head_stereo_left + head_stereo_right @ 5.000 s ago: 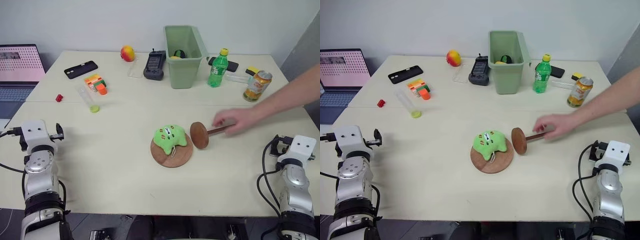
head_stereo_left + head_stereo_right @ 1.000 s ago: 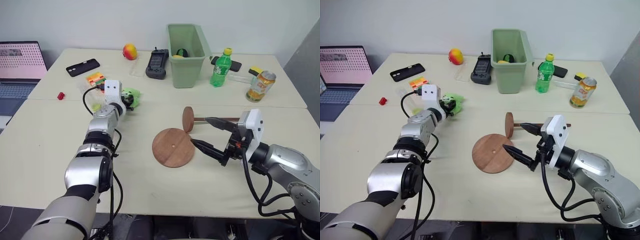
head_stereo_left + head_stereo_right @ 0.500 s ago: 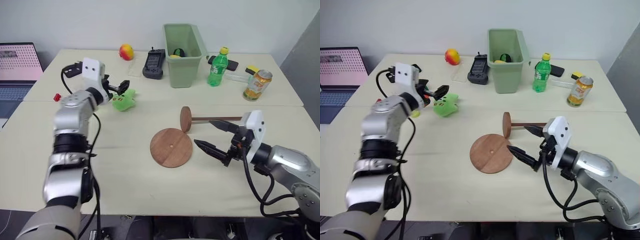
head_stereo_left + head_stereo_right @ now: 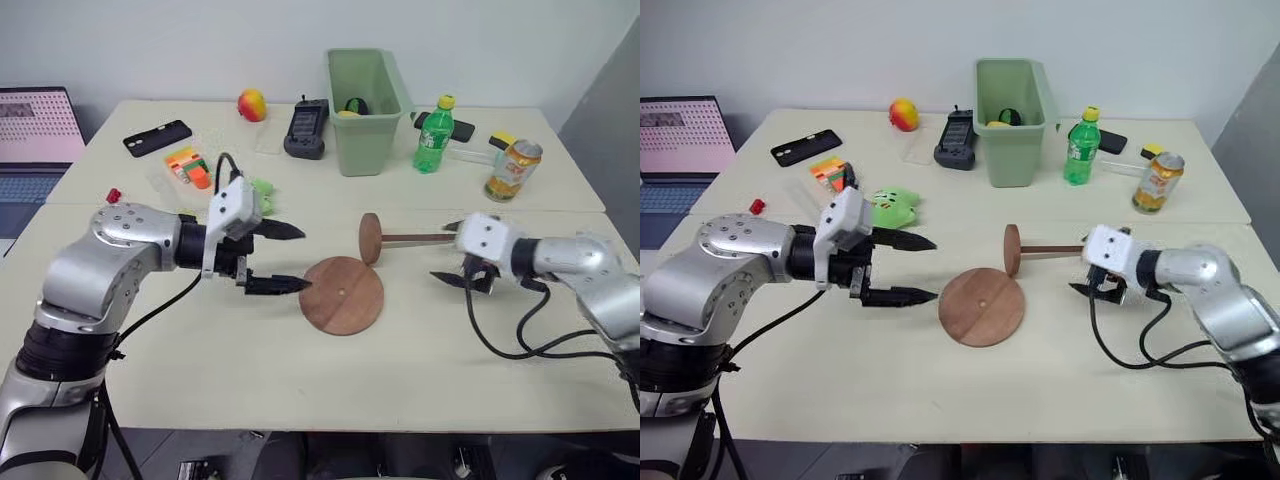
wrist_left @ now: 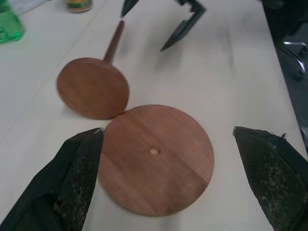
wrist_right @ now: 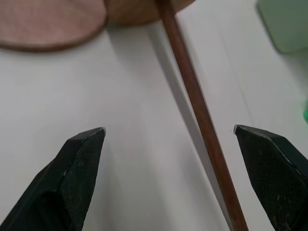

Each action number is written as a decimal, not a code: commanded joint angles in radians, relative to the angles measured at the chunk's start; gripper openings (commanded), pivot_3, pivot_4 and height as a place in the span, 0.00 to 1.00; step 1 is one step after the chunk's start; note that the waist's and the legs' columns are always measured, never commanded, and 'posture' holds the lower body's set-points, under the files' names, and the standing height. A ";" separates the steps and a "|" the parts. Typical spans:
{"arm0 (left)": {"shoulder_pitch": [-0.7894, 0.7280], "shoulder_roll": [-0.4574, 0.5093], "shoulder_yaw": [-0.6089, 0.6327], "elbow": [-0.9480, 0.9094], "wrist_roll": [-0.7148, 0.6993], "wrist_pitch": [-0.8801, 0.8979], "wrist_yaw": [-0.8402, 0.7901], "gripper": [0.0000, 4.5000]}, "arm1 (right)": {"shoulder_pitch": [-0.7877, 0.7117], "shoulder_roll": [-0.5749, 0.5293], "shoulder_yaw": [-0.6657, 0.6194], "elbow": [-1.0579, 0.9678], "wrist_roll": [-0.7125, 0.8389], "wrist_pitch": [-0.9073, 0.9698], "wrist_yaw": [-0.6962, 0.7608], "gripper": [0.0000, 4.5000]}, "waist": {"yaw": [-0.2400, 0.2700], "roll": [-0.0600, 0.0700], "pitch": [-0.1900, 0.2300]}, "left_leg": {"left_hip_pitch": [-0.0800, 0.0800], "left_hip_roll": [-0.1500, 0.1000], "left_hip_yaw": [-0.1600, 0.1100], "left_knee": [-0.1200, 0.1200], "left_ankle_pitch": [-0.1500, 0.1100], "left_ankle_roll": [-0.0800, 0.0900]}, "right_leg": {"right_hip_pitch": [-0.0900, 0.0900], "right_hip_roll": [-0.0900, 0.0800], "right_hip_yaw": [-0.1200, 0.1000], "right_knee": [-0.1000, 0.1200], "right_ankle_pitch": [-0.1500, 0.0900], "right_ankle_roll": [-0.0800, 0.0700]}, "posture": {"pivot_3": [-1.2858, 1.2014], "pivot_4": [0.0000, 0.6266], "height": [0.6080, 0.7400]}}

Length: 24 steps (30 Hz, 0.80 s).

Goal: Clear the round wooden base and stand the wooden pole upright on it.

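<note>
Here the wooden pole (image 6: 202, 115) lies between the right gripper's (image 6: 168, 132) spread fingers.

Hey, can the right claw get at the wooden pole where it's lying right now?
Probably yes. The right claw is open beside the free end of the wooden pole, which lies flat on the table with nothing over it. In the right wrist view the rod runs between the fingers.

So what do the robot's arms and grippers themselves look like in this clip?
Both arms are rounded silver-grey metal segments with dark bands at the joints. Each wrist carries a white boxy block, and loose black cables loop from wrist to forearm. The left gripper and right gripper each have two black fingers tapering to sharp points; close up, the fingers look matte and slightly grainy. No markings are legible.
</note>
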 commanded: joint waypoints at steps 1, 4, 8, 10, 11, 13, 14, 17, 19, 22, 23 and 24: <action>-0.002 -0.021 0.013 -0.031 0.011 -0.035 0.032 1.00 | -0.087 0.075 0.068 0.166 -0.158 -0.131 -0.024 1.00 | -0.002 0.000 0.000 | 0.000 0.000 0.000 0.000 0.000 0.000 | 0.000 0.000 0.000 0.000 0.000 0.000 | 0.52 0.24 1.00; 0.023 -0.035 0.042 -0.057 -0.008 -0.027 0.066 1.00 | -0.132 0.143 0.089 0.278 -0.249 -0.210 -0.092 1.00 | -0.003 0.000 0.000 | -0.001 0.001 0.000 0.000 0.001 -0.001 | 0.000 -0.001 0.000 0.000 0.000 0.000 | 0.52 0.24 1.00; 0.046 -0.020 0.056 -0.086 -0.015 -0.022 0.079 1.00 | -0.156 0.180 0.081 0.334 -0.295 -0.267 -0.094 1.00 | -0.005 0.000 0.000 | 0.000 0.001 0.000 0.001 0.001 -0.002 | 0.000 -0.003 0.001 0.001 0.000 0.000 | 0.52 0.24 1.00; 0.049 -0.014 0.059 -0.089 -0.017 -0.022 0.081 1.00 | -0.170 0.190 0.067 0.347 -0.287 -0.277 -0.066 1.00 | -0.004 0.000 0.000 | 0.000 0.001 0.000 0.001 0.001 -0.002 | 0.000 -0.003 0.001 0.001 0.000 0.000 | 0.52 0.24 1.00; 0.048 -0.011 0.059 -0.089 -0.017 -0.023 0.082 1.00 | -0.184 0.192 0.062 0.358 -0.282 -0.285 -0.047 1.00 | -0.004 0.000 0.000 | 0.000 0.001 0.000 0.001 0.001 -0.002 | 0.000 -0.003 0.001 0.001 0.000 0.000 | 0.52 0.24 1.00; 0.039 -0.014 0.056 -0.083 -0.015 -0.028 0.080 1.00 | -0.241 0.193 0.056 0.410 -0.254 -0.305 0.039 1.00 | -0.005 0.000 0.000 | 0.000 0.001 0.000 0.001 0.001 -0.002 | 0.000 -0.003 0.001 0.001 0.000 0.000 | 0.52 0.24 1.00; 0.034 -0.015 0.054 -0.081 -0.015 -0.031 0.077 1.00 | -0.277 0.192 0.058 0.445 -0.238 -0.321 0.100 1.00 | -0.006 0.000 0.000 | 0.000 0.001 0.000 0.001 0.001 -0.002 | 0.000 -0.003 0.001 0.001 0.000 0.000 | 0.52 0.24 1.00; 0.013 -0.025 0.041 -0.077 -0.017 -0.037 0.064 1.00 | -0.415 0.209 0.073 0.598 -0.204 -0.350 0.298 1.00 | -0.009 0.000 0.000 | 0.000 0.001 0.000 0.001 0.001 -0.002 | 0.000 -0.003 0.001 0.001 0.000 0.000 | 0.52 0.24 1.00; 0.001 -0.033 0.035 -0.074 -0.021 -0.035 0.062 1.00 | -0.517 0.245 0.084 0.736 -0.214 -0.389 0.369 1.00 | -0.014 0.000 0.000 | 0.000 0.001 0.000 0.001 0.001 -0.002 | 0.000 -0.003 0.000 0.000 0.000 0.000 | 0.52 0.24 1.00; -0.005 -0.044 0.031 -0.086 -0.025 -0.026 0.068 1.00 | -0.654 0.315 0.123 0.960 -0.272 -0.468 0.429 1.00 | -0.024 0.000 0.000 | 0.000 0.001 0.000 0.000 0.001 -0.002 | 0.000 -0.003 0.000 0.000 0.000 0.000 | 0.52 0.24 1.00; -0.007 -0.049 0.032 -0.089 -0.024 -0.023 0.074 1.00 | -0.682 0.329 0.136 1.016 -0.289 -0.492 0.451 1.00 | -0.025 0.000 0.000 | 0.000 0.001 0.000 0.000 0.001 -0.002 | 0.000 -0.003 0.000 0.000 0.000 0.000 | 0.52 0.24 1.00; -0.008 -0.053 0.033 -0.091 -0.021 -0.021 0.083 1.00 | -0.702 0.341 0.145 1.058 -0.303 -0.512 0.470 1.00 | -0.026 0.000 0.000 | 0.000 0.002 0.000 0.000 0.001 -0.003 | 0.000 -0.003 0.000 0.000 0.000 0.000 | 0.52 0.24 1.00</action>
